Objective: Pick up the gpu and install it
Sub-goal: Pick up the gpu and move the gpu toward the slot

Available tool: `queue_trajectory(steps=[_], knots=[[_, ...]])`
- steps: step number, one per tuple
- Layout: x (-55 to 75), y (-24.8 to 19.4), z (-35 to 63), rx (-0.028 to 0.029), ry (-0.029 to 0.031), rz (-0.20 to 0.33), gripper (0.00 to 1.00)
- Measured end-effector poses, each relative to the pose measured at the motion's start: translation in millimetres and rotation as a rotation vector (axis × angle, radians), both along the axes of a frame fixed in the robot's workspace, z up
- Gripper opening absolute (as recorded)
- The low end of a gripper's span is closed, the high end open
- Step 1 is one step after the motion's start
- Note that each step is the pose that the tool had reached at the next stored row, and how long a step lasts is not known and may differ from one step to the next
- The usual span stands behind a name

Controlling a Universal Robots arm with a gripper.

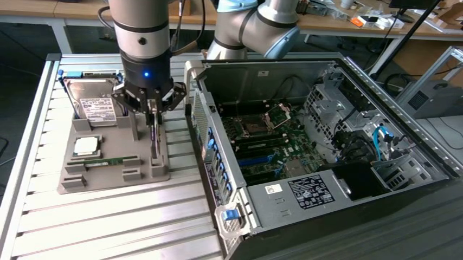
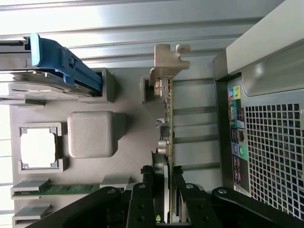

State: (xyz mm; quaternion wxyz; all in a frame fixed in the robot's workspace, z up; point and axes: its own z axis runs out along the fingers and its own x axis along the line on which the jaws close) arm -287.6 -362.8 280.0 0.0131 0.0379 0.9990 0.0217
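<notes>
Exterior view
- Gripper point(image 1: 153, 115) is low over the grey parts tray point(image 1: 108, 183), which lies on the slatted table point(image 1: 108, 233).
- The gpu point(image 1: 155, 142) stands on edge directly under the gripper. It reads as a thin dark strip, running from between the fingers to the tray edge nearest the camera.
- Jaws are closed on the top edge of the card, one finger on each face.
- Hard drive point(image 1: 99, 106) stands in the tray just beside the gripper, towards the exterior view's left.
- CPU point(image 1: 87, 144) and green RAM stick point(image 1: 108, 161) lie on that same side, further from the gripper.
- The open computer case point(image 1: 289, 219) is just beside the gripper on the other side, towards the exterior view's right. Its motherboard point(image 1: 268, 142) is exposed.

Wrist view
- Gripper point(image 2: 168, 166) has its black fingers point(image 2: 159, 164) pressed on both sides of the gpu point(image 2: 167, 114); no gap is visible.
- The card runs straight out from the fingertips, and its silver-tan bracket point(image 2: 168, 61) is at the end far from the gripper.
- The card sits along the tray point(image 2: 128, 95) edge on the case side.
- The perforated rear panel point(image 2: 273, 147) of the case is near the gripper, beyond the card.
- On the opposite side are a grey block point(image 2: 91, 134), the CPU point(image 2: 38, 147), the RAM stick point(image 2: 57, 189) and the hard drive's blue rail point(image 2: 64, 64)
</notes>
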Motion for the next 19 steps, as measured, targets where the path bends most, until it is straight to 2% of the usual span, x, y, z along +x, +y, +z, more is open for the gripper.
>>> queue_trajectory(steps=[19], knots=[[0.0,0.0,4.8,-0.0001,0.0001,0.0,0.27]])
